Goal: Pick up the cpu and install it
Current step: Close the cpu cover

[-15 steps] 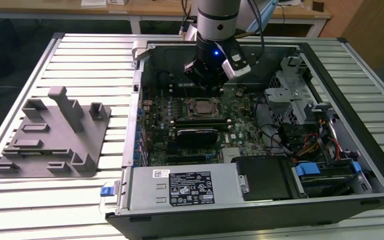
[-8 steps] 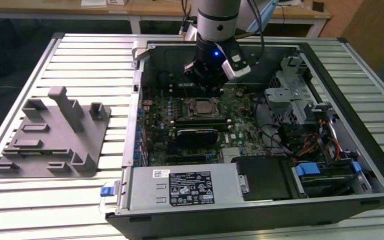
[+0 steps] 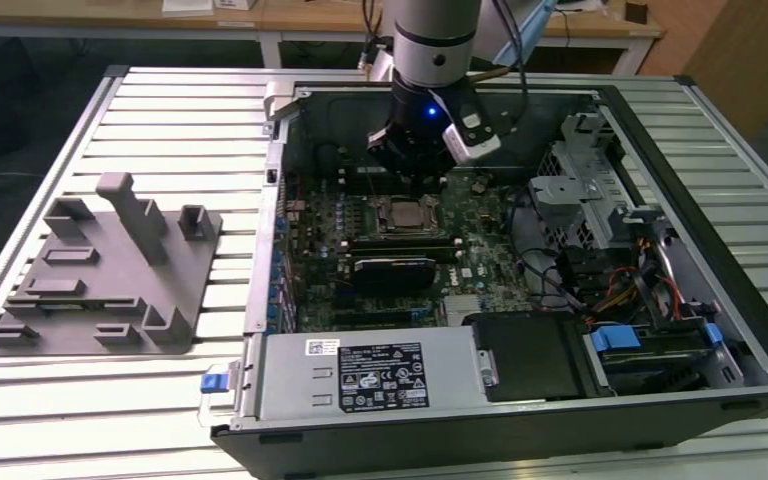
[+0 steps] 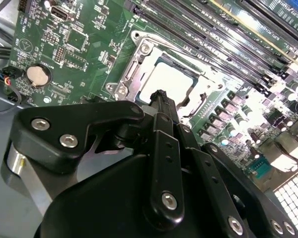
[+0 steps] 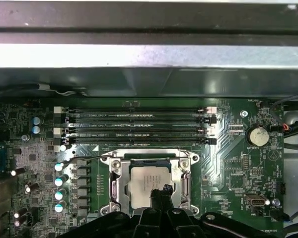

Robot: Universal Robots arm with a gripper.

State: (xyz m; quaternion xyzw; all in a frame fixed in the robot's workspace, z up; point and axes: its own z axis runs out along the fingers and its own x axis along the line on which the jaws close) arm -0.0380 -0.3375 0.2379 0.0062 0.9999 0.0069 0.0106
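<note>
The cpu (image 3: 406, 212), a silvery square chip, lies flat inside the metal socket frame (image 5: 114, 181) on the green motherboard (image 3: 484, 215). In both wrist views its pale top plate is plain, cpu (image 4: 171, 82) and cpu (image 5: 145, 179). My gripper (image 3: 418, 188) hangs just above the socket inside the open computer case. Its black fingertips (image 4: 159, 95) are pressed together into one narrow point over the chip's edge, with nothing between them. I cannot tell whether the gripper (image 5: 160, 191) touches the chip.
A grey plastic fixture block (image 3: 104, 270) stands on the slatted table at the exterior view's left. Memory slots (image 5: 134, 126) run beside the socket. The case walls (image 3: 277, 200), a power supply (image 3: 357, 375) and a drive cage with cables (image 3: 598, 220) crowd around the board.
</note>
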